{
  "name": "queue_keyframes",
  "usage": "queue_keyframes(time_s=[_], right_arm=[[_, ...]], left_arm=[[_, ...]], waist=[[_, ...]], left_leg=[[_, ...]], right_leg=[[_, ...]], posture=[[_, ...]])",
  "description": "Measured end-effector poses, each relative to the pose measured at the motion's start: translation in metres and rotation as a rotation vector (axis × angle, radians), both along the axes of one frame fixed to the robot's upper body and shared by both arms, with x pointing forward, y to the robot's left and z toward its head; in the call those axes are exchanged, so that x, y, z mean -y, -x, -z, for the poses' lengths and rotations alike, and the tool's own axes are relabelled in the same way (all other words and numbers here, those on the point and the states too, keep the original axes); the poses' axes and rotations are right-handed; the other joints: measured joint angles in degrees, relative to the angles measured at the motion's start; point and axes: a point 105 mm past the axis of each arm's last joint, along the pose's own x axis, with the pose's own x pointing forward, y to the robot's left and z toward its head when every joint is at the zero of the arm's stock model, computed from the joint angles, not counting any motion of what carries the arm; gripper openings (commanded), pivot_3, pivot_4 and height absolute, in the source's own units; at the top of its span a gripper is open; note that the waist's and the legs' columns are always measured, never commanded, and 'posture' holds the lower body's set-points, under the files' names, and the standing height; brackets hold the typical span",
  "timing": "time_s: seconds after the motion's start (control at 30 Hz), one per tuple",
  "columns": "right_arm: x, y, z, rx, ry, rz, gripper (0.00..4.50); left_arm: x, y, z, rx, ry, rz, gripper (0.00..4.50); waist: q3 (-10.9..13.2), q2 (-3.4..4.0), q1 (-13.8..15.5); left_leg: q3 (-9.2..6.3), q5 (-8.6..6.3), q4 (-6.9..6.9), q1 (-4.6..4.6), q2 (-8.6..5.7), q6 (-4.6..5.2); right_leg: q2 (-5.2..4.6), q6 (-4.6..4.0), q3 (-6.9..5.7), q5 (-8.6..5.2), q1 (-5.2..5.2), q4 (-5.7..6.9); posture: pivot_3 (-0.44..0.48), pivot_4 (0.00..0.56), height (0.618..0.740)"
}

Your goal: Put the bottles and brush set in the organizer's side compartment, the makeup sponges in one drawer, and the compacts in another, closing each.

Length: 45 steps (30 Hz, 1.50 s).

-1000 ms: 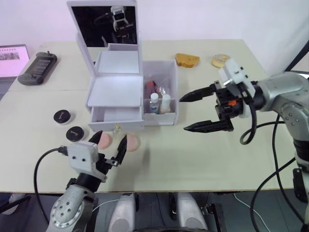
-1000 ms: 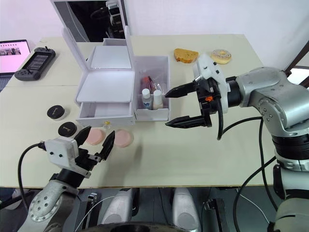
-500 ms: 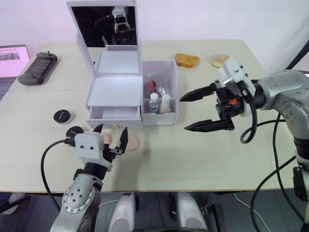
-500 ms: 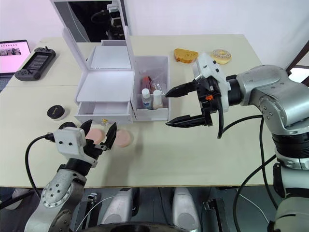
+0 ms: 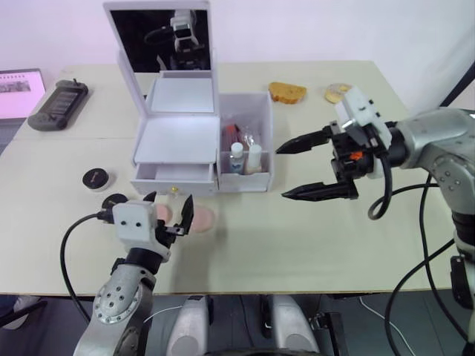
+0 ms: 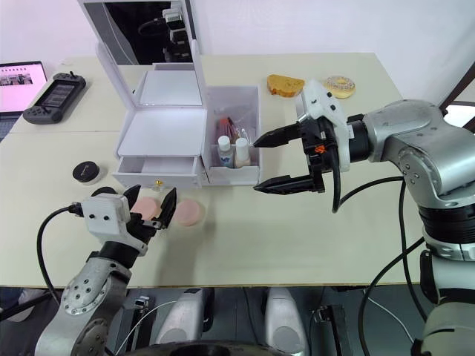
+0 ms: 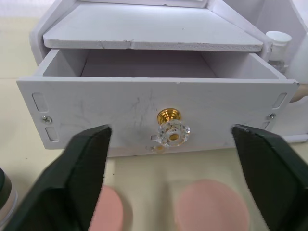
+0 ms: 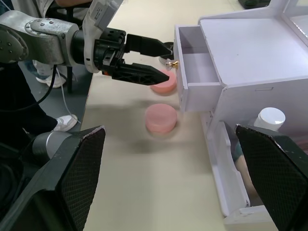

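Best lowered straight over the nearer round pink makeup sponge (image 7: 210, 211), at 6 o'clock below the gold-knobbed open white drawer (image 7: 159, 115). Left gripper (image 5: 166, 211) wide open, empty, straddling the drawer knob. Right gripper (image 5: 306, 168) wide open, empty, at 3 o'clock. Drawer's long axis crosswise, mouth facing the robot.

You are looking at a white organizer (image 5: 178, 148) with a gold-and-clear drawer knob (image 7: 172, 130), two pink makeup sponges (image 7: 211, 211), black compacts (image 5: 96, 179), white-capped bottles (image 5: 237, 157), a cream table (image 5: 312, 237), and black gripper fingers (image 5: 312, 193).
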Motion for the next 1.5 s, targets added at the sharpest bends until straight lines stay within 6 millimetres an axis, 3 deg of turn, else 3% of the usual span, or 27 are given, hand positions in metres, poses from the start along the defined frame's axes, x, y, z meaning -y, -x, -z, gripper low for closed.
queue_keyframes(time_s=[0.07,0.43,0.53,0.6,1.5], right_arm=[[0.000,0.000,0.000,0.003,-0.001,0.003,4.50],[0.000,-0.001,0.000,0.003,-0.002,0.004,4.50],[0.000,0.000,0.000,0.003,-0.002,0.003,4.50],[0.000,0.000,0.000,0.003,-0.002,0.003,4.50],[-0.009,0.001,0.005,-0.013,-0.047,-0.038,4.50]], left_arm=[[0.001,0.000,0.000,0.000,0.006,-0.001,2.07],[0.002,-0.002,0.003,0.005,0.002,-0.013,2.07],[0.002,-0.002,0.003,0.013,0.000,-0.019,1.19],[0.002,-0.002,0.003,0.016,0.004,-0.020,0.27],[-0.002,0.029,0.004,-0.029,-0.014,-0.020,0.26]], waist=[[0.0,0.00,0.0],[0.0,0.00,0.0],[0.0,0.00,0.0],[0.0,0.00,0.0],[0.0,0.00,-0.3]], left_leg=[[0.00,0.00,0.00,0.00,0.00,0.00],[0.00,0.00,0.00,0.00,0.00,0.00],[0.00,0.00,0.00,0.00,0.00,0.00],[0.00,0.00,0.00,0.00,0.00,0.00],[0.04,-0.01,-0.11,0.00,0.03,0.00]], right_leg=[[0.00,0.00,0.00,0.00,0.00,0.00],[0.00,0.00,0.01,0.00,0.00,0.00],[0.00,0.00,0.01,0.00,0.00,0.00],[0.00,0.00,0.01,0.00,0.00,0.00],[0.02,0.03,0.06,-0.03,-0.03,-0.08]], posture=[[0.000,0.150,0.740],[0.000,0.150,0.740],[0.000,0.150,0.740],[0.000,0.150,0.740],[0.000,0.150,0.740]])
